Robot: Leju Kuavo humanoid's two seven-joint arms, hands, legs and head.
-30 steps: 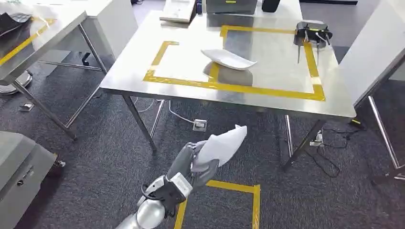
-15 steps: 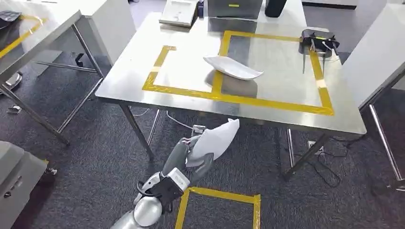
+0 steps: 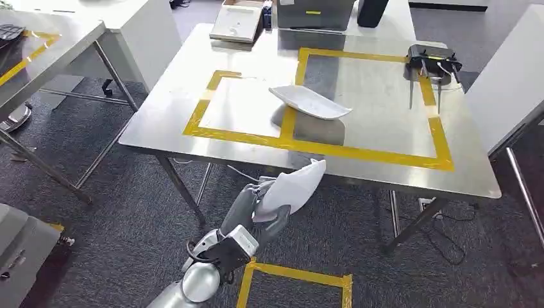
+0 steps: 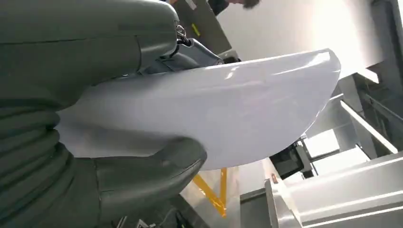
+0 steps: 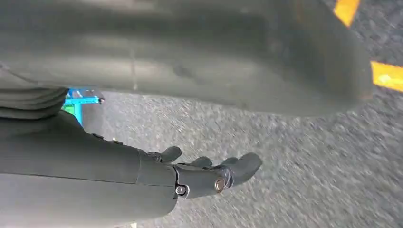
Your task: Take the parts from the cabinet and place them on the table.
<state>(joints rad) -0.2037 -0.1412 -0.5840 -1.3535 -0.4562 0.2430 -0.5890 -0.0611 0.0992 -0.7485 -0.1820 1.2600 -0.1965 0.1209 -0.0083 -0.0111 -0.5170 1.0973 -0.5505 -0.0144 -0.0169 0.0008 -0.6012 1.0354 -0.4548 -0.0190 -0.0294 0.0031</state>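
Observation:
My left hand [image 3: 256,212] grips a white curved part [image 3: 294,186] below the near edge of the steel table [image 3: 359,170]. Up close, the same white part [image 4: 214,118] lies between thumb and fingers of my left hand [image 4: 81,142]. A second white part [image 3: 310,102] lies on the table, across the yellow tape line between the two marked fields. My right hand [image 5: 157,175] hangs over grey carpet, fingers stretched out and apart, holding nothing.
A black device with antennas [image 3: 433,61] sits at the table's far right. A white box [image 3: 236,20] and a grey case [image 3: 314,9] stand at the far edge. Another table [image 3: 38,45] stands left. A yellow tape square [image 3: 295,282] marks the floor.
The whole picture has shifted: the table now lies nearer and lower in view. My left hand still grips the white part, now close under the table's near edge.

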